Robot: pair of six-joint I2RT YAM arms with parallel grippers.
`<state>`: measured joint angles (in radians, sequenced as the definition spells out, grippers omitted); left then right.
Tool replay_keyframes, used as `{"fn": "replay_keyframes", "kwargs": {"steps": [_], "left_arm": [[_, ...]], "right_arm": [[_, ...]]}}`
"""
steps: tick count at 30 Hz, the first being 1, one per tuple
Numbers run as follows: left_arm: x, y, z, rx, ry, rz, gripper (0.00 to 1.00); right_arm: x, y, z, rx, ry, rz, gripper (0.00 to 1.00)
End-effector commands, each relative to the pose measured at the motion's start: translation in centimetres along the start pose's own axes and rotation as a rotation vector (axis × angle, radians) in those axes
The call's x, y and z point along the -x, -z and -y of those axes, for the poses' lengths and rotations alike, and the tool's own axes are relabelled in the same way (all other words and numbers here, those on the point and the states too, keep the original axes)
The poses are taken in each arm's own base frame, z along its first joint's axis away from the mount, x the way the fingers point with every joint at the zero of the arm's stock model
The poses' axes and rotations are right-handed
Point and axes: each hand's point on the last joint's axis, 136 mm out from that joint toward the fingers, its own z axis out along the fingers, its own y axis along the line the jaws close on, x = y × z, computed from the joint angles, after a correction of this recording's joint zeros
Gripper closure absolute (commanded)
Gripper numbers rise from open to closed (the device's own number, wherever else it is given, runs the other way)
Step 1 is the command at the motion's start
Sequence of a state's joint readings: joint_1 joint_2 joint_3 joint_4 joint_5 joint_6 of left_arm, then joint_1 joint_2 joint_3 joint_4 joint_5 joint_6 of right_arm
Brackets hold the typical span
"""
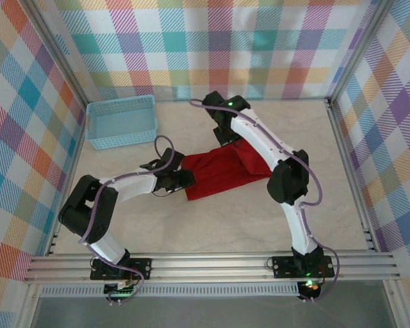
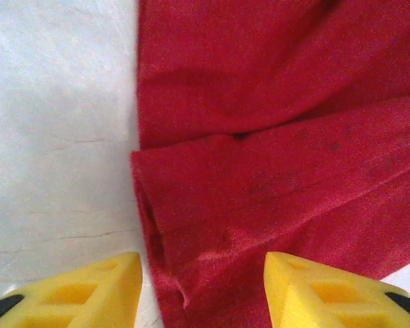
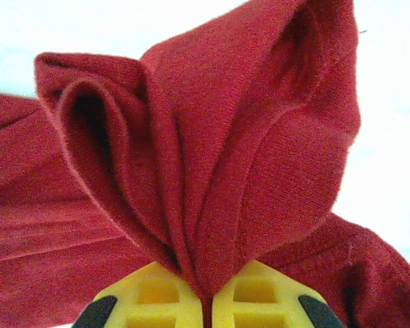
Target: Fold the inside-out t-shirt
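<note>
my right jaws are pressed together on a bunched fold of the soft red cloth t-shirt [image 3: 212, 157], the rest lying on the pale desk [image 1: 212, 229]. my left jaws stand spread astride its hem [image 2: 150, 232]; i should close low, catching both layers.

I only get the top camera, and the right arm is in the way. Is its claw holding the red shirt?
Observer: Yes. In the right wrist view, the right gripper is shut on a bunched-up fold of the shirt.
Operator: What about the other claw?
Observer: The left gripper has its yellow fingers apart, one on each side of the shirt's edge. It isn't pinching yet.
Operator: Is the shirt flat there?
Observer: No. In the left wrist view, a crease runs across it, and the edge is doubled over.
</note>
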<state>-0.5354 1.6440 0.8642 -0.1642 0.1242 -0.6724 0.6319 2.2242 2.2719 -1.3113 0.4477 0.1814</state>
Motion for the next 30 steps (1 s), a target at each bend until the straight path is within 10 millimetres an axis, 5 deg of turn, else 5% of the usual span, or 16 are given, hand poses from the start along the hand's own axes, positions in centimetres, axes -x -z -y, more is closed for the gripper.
{"fn": "replay_keyframes", "kwargs": {"steps": [1,19,30], "left_arm": [[-0.8,-1.0,0.8,-0.064,0.013,-0.017,0.52],[-2.7,-2.6,0.1,-0.044,0.003,-0.048,0.66],[-2.8,-2.4,0.0,-0.050,0.008,-0.040,0.65]], "right_arm": [[-0.6,0.5,-2.4,0.111,-0.088,-0.038,1.00],[-1.2,2.3,-9.7,0.296,-0.117,-0.033,1.00],[-1.6,-0.6,-12.4,0.320,-0.130,-0.073,1.00]]}}
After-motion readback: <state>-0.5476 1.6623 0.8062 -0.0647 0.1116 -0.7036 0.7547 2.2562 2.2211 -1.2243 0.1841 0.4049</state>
